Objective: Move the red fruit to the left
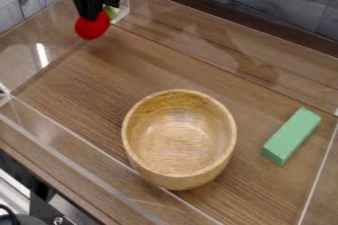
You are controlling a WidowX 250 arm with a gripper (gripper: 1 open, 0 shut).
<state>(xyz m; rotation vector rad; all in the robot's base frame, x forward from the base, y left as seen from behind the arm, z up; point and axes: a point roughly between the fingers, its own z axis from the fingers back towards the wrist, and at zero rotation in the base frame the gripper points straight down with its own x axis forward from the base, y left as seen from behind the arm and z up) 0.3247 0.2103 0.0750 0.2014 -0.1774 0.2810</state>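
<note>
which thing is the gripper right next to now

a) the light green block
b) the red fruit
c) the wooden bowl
b, the gripper's fingertips are right at the red fruit near the table's far left corner, well away from the bowl and the green block.

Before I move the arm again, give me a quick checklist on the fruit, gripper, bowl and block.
Red fruit on the left side of the view: ok
Gripper right at the fruit: ok
Fruit let go by the jaws: cannot tell
Fruit resting on the table: cannot tell
Bowl well apart from the fruit: ok
Green block apart from the gripper: ok
</note>
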